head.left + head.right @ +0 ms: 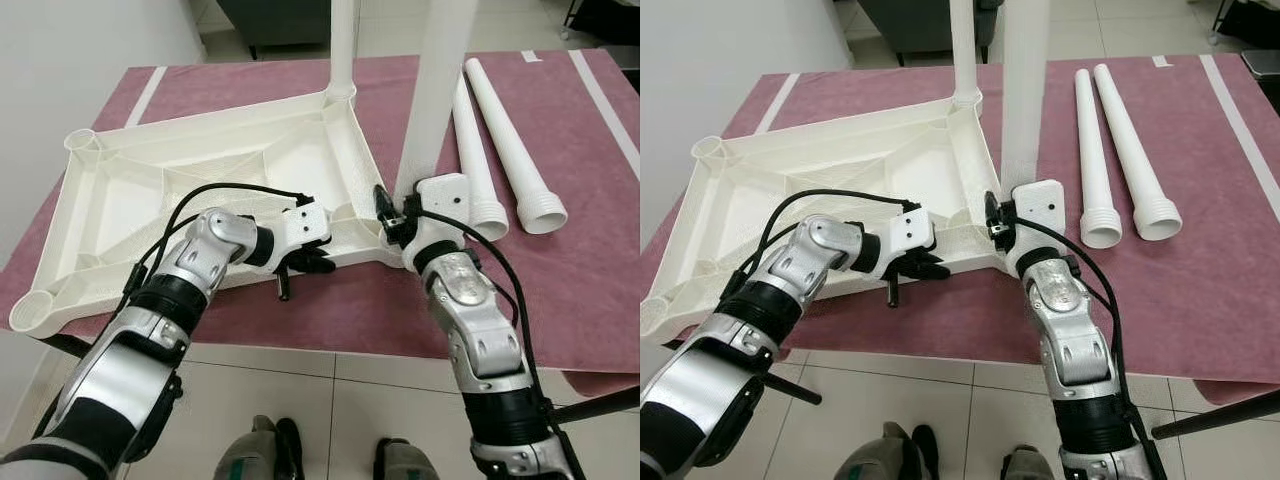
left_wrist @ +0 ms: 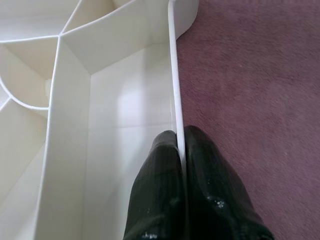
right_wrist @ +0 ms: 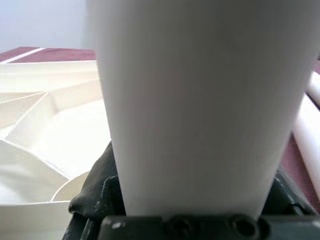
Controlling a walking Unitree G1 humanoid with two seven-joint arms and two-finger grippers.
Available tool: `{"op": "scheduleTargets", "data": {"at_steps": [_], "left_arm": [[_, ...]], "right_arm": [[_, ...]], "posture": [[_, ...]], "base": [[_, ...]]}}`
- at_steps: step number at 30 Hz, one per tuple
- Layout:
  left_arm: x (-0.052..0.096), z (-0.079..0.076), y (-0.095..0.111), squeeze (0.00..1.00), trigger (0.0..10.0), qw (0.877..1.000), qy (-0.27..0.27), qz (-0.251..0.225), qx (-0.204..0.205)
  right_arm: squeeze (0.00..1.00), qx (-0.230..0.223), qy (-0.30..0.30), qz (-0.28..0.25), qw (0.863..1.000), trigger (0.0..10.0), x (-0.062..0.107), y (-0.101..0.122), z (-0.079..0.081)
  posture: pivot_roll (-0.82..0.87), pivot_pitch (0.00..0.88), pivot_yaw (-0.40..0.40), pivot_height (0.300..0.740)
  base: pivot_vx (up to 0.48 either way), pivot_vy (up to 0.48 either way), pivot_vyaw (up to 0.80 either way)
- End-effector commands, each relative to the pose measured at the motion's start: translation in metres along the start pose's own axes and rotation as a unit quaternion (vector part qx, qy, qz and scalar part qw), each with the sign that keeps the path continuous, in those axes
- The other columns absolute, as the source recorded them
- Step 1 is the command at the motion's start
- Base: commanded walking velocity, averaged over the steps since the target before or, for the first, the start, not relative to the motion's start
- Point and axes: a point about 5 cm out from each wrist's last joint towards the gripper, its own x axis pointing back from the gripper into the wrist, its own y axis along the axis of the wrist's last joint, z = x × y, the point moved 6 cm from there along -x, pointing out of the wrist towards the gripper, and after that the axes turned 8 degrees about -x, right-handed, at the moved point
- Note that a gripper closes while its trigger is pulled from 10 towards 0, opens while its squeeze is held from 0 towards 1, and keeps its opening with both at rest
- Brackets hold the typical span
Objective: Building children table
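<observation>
Gripping upright leg [image 1: 432, 90], tabletop rim [image 2: 174, 100]

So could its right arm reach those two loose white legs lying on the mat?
Probably, but not now: the right gripper is shut on an upright leg. The two loose legs lie close beside it, unobstructed.

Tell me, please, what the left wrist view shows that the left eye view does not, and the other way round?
The left wrist view alone shows how the left gripper is shut on the table top's thin rim. The left eye view alone shows the right gripper around an upright leg, a second standing leg and two loose legs on the maroon cloth. Both show the table top, cloth and left gripper.
</observation>
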Motion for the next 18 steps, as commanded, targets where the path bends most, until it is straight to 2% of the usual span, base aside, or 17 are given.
{"op": "scheduleTargets", "data": {"at_steps": [1,6,8,9,10,11,12,13,14,15,16,18], "left_arm": [[0.007,0.047,0.021,0.0,0.0,0.986,0.16,-0.002,-0.033],[0.006,0.049,0.019,0.0,0.0,0.985,0.168,0.003,-0.029],[0.004,0.045,0.018,0.0,0.0,0.986,0.161,0.001,-0.033],[0.004,0.042,0.016,0.0,0.0,0.987,0.155,0.0,-0.036],[0.004,0.042,0.016,0.0,0.0,0.987,0.155,0.0,-0.036],[0.004,0.04,0.014,0.0,0.0,0.988,0.152,0.001,-0.038],[0.004,0.037,0.012,0.0,0.0,0.988,0.147,0.002,-0.041],[0.004,0.037,0.012,0.0,0.0,0.988,0.147,0.002,-0.041],[0.005,0.035,0.009,0.0,4.3,0.989,0.143,0.005,-0.043],[0.005,0.035,0.009,0.0,4.3,0.989,0.143,0.005,-0.043],[0.006,0.032,0.007,0.23,10.0,0.989,0.14,0.005,-0.045],[0.007,0.03,0.005,0.23,10.0,0.989,0.138,0.005,-0.046]], "right_arm": [[0.0,0.023,-0.05,0.105,0.993,0.0,0.008,-0.053,-0.014],[0.0,0.02,-0.06,0.095,0.993,0.0,0.008,-0.05,-0.01],[0.0,0.01,-0.049,0.077,0.996,0.0,0.007,-0.045,-0.001],[0.0,0.006,-0.035,0.067,0.997,4.0,0.007,-0.041,0.005],[0.0,0.006,-0.035,0.067,0.997,4.0,0.007,-0.041,0.005],[0.0,0.008,-0.024,0.058,0.998,10.0,0.007,-0.038,0.009],[0.23,0.005,-0.013,0.049,0.999,10.0,0.008,-0.035,0.011],[0.23,0.005,-0.013,0.049,0.999,10.0,0.008,-0.035,0.011],[1.0,0.001,-0.002,0.039,0.999,10.0,0.008,-0.03,0.012],[1.0,0.001,-0.002,0.039,0.999,10.0,0.008,-0.03,0.012],[1.0,-0.003,0.02,0.025,0.999,10.0,0.009,-0.024,0.016],[1.0,-0.006,0.037,0.015,0.999,10.0,0.01,-0.019,0.018]], "posture": [[-0.1,0.169,0.174,0.74],[-0.09,0.17,0.174,0.74],[-0.1,0.171,0.172,0.74],[-0.1,0.171,0.172,0.74],[-0.1,0.171,0.172,0.74],[-0.1,0.171,0.172,0.74],[-0.1,0.172,0.172,0.74],[-0.1,0.172,0.172,0.74],[-0.1,0.173,0.172,0.74],[-0.1,0.173,0.172,0.74],[-0.1,0.173,0.172,0.74],[-0.1,0.173,0.172,0.74]], "base": [[0.0,0.0,0.0],[0.0,0.0,0.0],[0.0,0.0,0.0],[0.0,0.0,0.0],[0.0,0.0,0.0],[0.0,0.0,0.0],[0.0,0.0,0.0],[0.0,0.0,0.0],[0.0,0.0,0.0],[0.0,0.0,0.0],[0.0,0.0,0.0],[0.0,0.0,0.0]]}}
